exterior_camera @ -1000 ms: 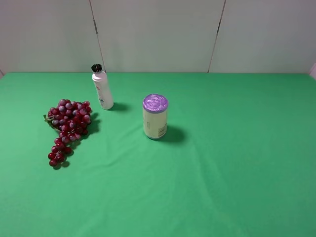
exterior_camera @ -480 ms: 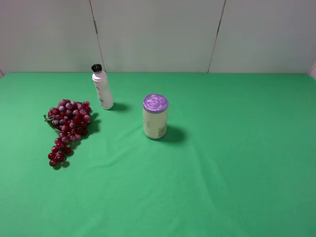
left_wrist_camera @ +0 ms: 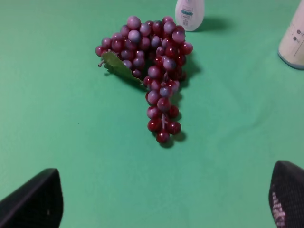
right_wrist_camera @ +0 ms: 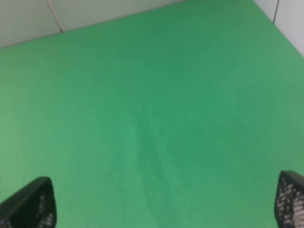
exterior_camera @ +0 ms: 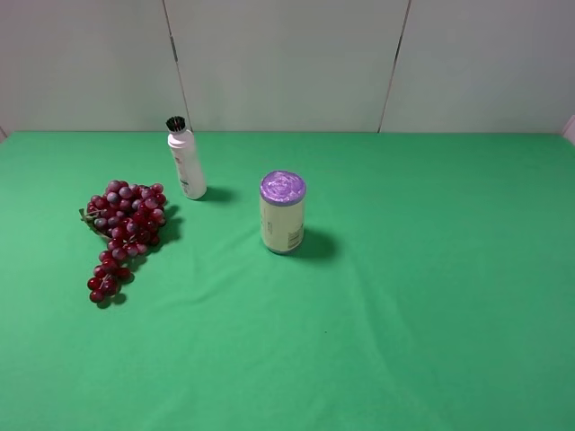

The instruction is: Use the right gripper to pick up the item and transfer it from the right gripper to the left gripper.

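Standing upright mid-cloth, the cream cylindrical can with purple lid (exterior_camera: 282, 213) has a bunch of red grapes (exterior_camera: 123, 232) well apart. We find left gripper (left_wrist_camera: 161, 199) and right gripper (right_wrist_camera: 164, 199) both spread wide, empty

One can (exterior_camera: 283, 214), one bottle (exterior_camera: 186, 162) — one grape bunch (exterior_camera: 121, 233).

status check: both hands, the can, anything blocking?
Left hand open, empty, near grapes. Right hand open, empty, over bare cloth. Purple-lidded can upright, untouched. White bottle behind-left, not in the way.
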